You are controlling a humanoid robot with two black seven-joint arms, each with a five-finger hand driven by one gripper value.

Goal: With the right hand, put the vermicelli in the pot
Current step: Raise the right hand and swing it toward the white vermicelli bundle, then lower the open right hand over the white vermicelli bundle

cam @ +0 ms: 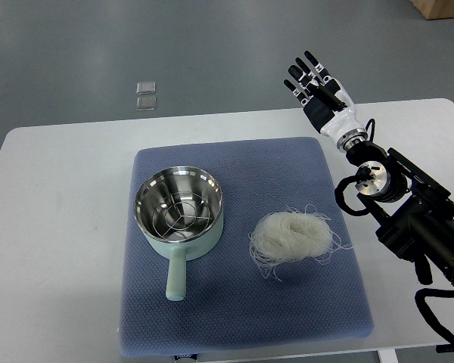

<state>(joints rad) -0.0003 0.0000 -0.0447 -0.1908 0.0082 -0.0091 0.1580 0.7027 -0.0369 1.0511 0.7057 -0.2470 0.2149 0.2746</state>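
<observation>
A pale green pot (pixel 178 209) with a shiny steel inside and a wire rack in it sits on the left half of the blue mat (pixel 242 302), its handle pointing toward me. A loose nest of white vermicelli (pixel 291 235) lies on the mat to the pot's right. My right hand (pixel 312 82) hovers over the table's far edge, well beyond the vermicelli, fingers spread and holding nothing. Its black arm (pixel 408 212) comes in from the lower right.
The mat lies on a white table (pixel 60 227). Two small clear square objects (pixel 145 95) rest on the grey floor beyond the table. A brown box corner (pixel 443 7) shows at the top right.
</observation>
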